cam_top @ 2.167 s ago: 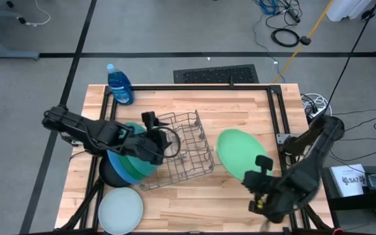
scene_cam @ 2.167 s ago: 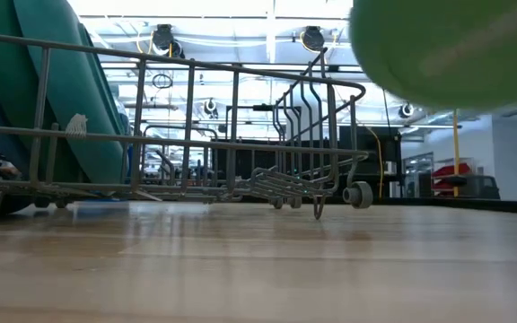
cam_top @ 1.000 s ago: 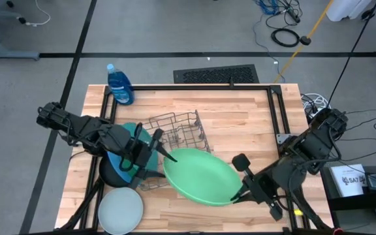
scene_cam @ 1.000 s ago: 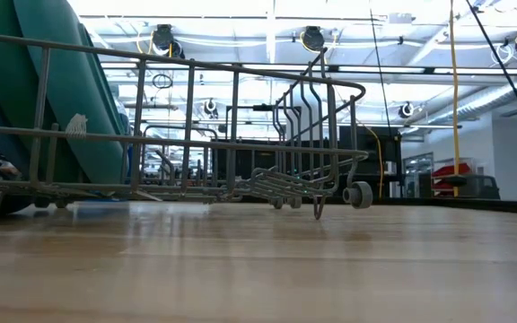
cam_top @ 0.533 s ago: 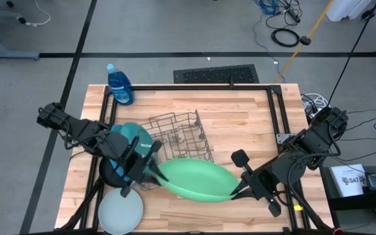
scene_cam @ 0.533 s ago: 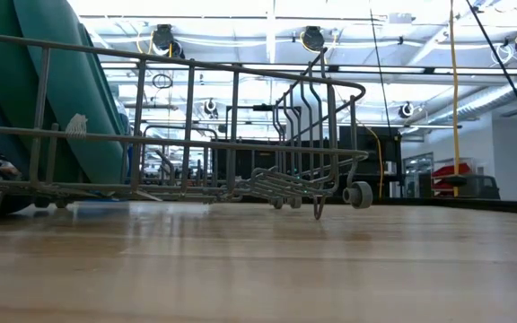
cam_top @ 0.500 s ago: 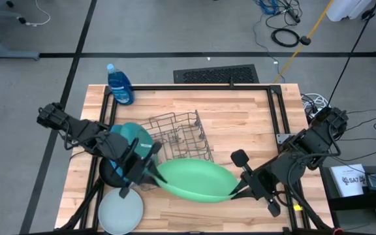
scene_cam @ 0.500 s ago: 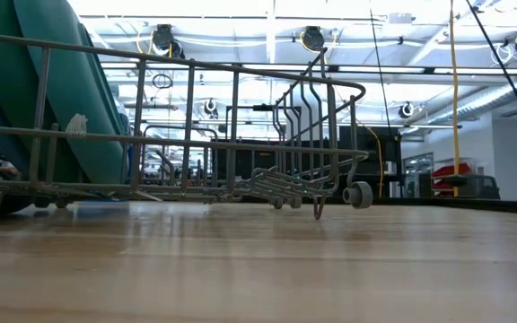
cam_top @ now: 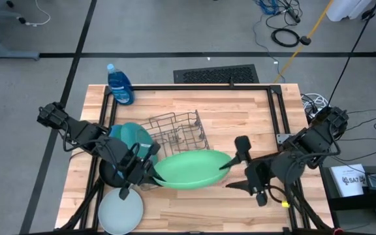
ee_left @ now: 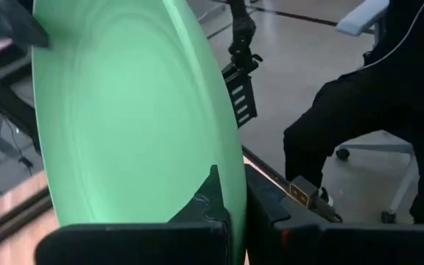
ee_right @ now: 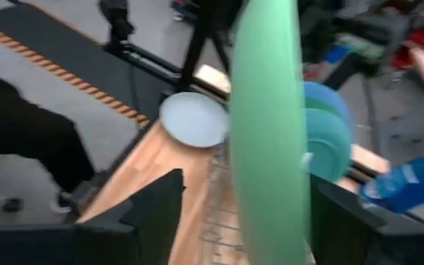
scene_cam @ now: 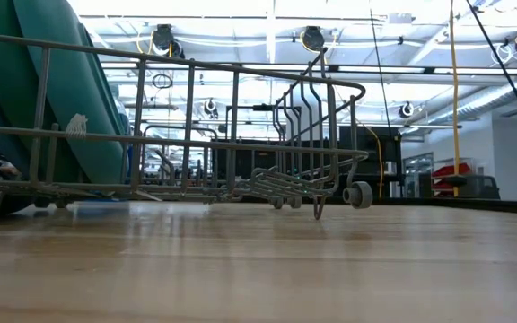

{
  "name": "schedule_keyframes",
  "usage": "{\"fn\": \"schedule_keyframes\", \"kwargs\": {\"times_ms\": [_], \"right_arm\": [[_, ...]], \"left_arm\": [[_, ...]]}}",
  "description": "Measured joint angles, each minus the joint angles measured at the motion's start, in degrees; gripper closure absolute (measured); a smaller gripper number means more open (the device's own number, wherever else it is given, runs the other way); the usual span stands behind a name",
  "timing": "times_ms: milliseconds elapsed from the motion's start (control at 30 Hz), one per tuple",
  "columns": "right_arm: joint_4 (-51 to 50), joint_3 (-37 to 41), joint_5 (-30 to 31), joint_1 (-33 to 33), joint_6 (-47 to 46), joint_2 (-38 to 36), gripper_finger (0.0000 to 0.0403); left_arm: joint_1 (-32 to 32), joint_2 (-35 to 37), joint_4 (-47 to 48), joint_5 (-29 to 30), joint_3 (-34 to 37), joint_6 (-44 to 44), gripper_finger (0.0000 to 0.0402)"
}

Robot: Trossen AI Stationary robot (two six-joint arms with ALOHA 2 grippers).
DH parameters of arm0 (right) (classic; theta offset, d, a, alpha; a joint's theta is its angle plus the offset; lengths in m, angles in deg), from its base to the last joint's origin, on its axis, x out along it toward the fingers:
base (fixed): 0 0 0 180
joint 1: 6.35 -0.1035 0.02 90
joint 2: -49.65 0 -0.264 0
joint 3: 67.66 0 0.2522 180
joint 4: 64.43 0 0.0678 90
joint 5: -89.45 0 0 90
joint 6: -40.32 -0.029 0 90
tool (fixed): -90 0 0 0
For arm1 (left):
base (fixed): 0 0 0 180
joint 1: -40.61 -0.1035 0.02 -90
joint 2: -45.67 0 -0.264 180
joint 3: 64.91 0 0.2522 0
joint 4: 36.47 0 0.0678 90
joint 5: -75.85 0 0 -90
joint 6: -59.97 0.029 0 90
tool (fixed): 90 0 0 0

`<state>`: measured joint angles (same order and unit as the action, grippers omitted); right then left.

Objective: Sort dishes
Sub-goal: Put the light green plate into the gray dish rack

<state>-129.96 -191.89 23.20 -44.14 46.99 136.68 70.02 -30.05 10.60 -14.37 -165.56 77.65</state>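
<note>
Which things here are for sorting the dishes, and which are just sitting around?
For the job:
- light green plate, pinched by the left tool
- dark green plate and large blue plate, standing in the rack
- pale blue-white plate
- black plate
- grey wire rack

Just sitting around:
- blue soap bottle

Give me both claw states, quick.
Left claw: shut on the light green plate's rim.
Right claw: open, fingers either side of the plate's far rim, not gripping.
</note>
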Motion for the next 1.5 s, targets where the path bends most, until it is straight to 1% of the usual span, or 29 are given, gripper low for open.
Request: {"fn": "schedule_keyframes", "kwargs": {"times_ms": [100,200,233,300,367,500,633,767,900,1100,1167,1267,1367,1500], "right_arm": [[-2.0,0.01,6.21,-0.35,0.49,-1.92,0.014],[-5.06,0.01,15.53,-0.8,0.36,-4.46,0.0135],[-6.04,0.01,18.81,-0.99,0.0,-5.25,0.0135],[-7.99,0.01,23.56,-1.32,-1.21,-6.86,0.0138],[-9.53,-0.01,25.68,-1.49,-2.87,-8.34,0.0143],[-10.67,-0.01,25.81,-1.75,-5.51,-10.07,0.0149],[-10.69,0.05,25.7,-1.76,-5.11,-9.8,0.0151],[-10.28,2.05,25.7,-1.74,-5.12,-9.15,0.0151],[-6.92,6.53,25.53,-1.72,-4.36,-8.6,0.0151],[-1.59,12.51,25.61,-1.7,-2.59,-8.62,0.0151],[0.8,13.79,25.63,-1.7,-1.94,-8.62,0.0151],[5.37,15.71,25.71,-1.7,-0.59,-8.67,0.0151],[9.05,17.5,25.7,-1.7,1.6,-8.67,0.0151],[11.56,19.48,25.74,-1.62,1.66,-8.75,0.0151]], "left_arm": [[0.62,0.0,0.63,1.1,0.0,-2.37,0.0392],[1.11,0.0,0.9,3.34,0.0,-5.33,0.0392],[1.28,0.0,0.63,5.47,0.0,-7.22,0.0392],[1.66,0.0,-1.73,12.44,0.0,-13.07,0.0392],[2.1,0.0,-5.36,19.25,-0.05,-19.11,0.0392],[3.9,0.0,-8.05,32.8,-0.09,-29.83,0.0393],[5.2,0.0,-6.86,45.09,-0.09,-37.71,0.0393],[5.64,0.03,-7.47,52.08,2.44,-46.68,0.0393],[6.26,0.03,-8.85,59.25,6.77,-55.42,0.0393],[6.26,-0.08,-15.67,65.3,15.4,-69.23,0.0393],[6.26,0.0,-18.68,67.79,18.26,-72.78,0.0393],[6.22,-0.06,-21.49,69.76,21.99,-77.28,0.0393],[6.27,-0.06,-22.57,70.38,23.97,-80.01,0.0393],[6.81,-0.04,-21.9,70.37,24.55,-81.69,0.0393]]}}
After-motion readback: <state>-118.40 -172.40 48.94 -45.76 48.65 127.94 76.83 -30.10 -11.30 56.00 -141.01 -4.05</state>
